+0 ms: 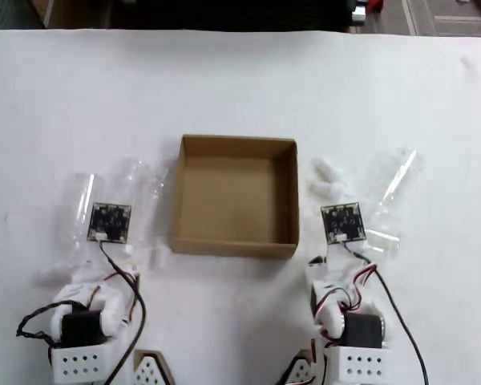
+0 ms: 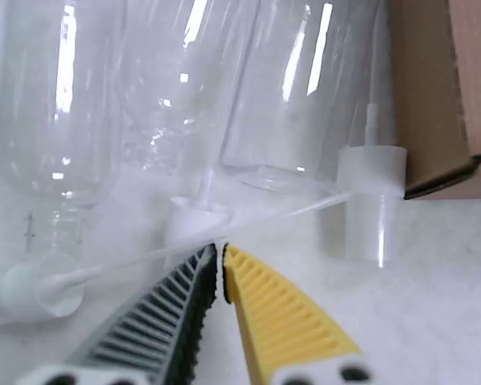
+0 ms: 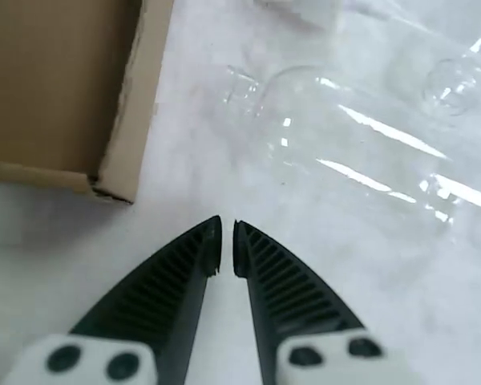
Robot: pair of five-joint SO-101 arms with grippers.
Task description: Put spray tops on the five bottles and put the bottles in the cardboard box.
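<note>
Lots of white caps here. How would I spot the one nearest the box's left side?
Start at the cardboard box mid-table and go to its near corner on the left arm's side. A white spray top sits just beside that corner; the other tops lie closer to the clear bottles.

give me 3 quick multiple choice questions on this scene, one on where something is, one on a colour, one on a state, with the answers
1. Where is the cardboard box?
A) on the table, between two clusters of bottles
B) hanging off the far left edge
C) stacked on a bottle

2. What colours are the two halves of the left tool?
A) both red
B) yellow and grey
C) both white

3. What state is the box in?
A) taped shut
B) packed full
C) open, nothing inside

Answers:
1 A, the high view shows bottles lying on either side of it.
2 B, the left wrist view shows one yellow half and one grey half.
3 C, its bare floor shows from above.
</note>
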